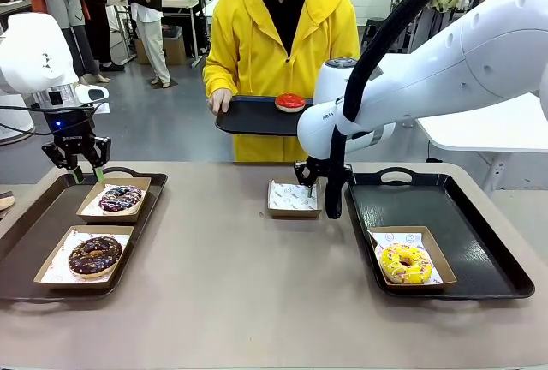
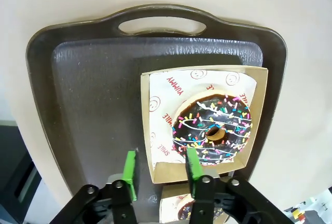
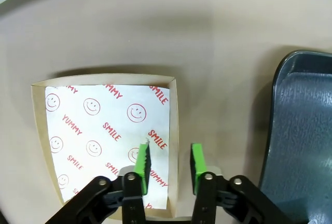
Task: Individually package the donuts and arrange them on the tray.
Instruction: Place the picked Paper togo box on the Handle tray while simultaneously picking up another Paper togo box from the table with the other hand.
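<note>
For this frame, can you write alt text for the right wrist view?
The right gripper straddles the right wall of an empty cardboard box, one green pad inside and one outside. The box, its paper liner printed with red smileys, "SMILE" and "YUMMY", lies on the beige table; a dark tray shows at the right edge.

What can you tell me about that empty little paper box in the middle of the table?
The empty box is a shallow, square, brown cardboard tray lined with white paper printed with red "SMILE", "YUMMY" and smiley faces. It sits flat on the table, just left of the right-hand black tray, apart from it. The right claw straddles its right wall, one green pad inside over the liner, the other outside. Whether the pads touch the wall is unclear.
</note>
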Robot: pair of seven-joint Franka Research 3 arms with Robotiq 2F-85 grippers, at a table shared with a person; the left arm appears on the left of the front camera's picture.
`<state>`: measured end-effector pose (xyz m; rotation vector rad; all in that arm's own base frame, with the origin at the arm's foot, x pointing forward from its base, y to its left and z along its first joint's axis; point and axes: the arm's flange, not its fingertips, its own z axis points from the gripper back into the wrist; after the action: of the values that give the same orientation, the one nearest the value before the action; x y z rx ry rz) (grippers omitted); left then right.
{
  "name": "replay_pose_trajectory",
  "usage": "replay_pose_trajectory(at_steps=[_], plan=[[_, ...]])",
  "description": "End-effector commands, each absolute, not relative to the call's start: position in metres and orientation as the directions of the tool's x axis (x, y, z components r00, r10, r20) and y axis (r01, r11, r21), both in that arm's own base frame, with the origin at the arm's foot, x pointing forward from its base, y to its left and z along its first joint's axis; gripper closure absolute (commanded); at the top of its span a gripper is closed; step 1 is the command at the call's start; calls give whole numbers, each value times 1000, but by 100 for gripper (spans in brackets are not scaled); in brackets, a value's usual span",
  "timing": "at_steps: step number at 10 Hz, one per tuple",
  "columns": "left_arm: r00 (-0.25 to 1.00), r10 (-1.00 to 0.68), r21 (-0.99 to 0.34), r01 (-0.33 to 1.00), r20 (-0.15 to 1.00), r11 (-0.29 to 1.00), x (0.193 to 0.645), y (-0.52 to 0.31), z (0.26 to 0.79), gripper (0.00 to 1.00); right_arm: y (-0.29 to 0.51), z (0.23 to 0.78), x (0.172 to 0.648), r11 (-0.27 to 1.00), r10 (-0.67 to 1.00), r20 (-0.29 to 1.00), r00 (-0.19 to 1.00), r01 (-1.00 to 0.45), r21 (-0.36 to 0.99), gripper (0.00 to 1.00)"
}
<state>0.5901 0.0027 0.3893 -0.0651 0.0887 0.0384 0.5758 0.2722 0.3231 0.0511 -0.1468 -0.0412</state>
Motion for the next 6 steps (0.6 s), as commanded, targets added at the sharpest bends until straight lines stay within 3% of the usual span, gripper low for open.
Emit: replay_pose_trajectory(at_steps=[1,2,3,6], plan=[[996,16,-54,-21,-84,998,590,5,390,0,275,326,578,996,-77,156,985,71,46,100],[997,15,-55,-20,-82,998,589,5,391,6,274,329,577,996,-85,163,983,77,53,100],[997,14,-57,-19,-81,998,589,5,392,0,272,332,576,995,-92,171,981,83,58,100],[997,9,-72,-14,-82,997,588,5,394,0,270,338,573,992,-115,186,976,105,63,100]])
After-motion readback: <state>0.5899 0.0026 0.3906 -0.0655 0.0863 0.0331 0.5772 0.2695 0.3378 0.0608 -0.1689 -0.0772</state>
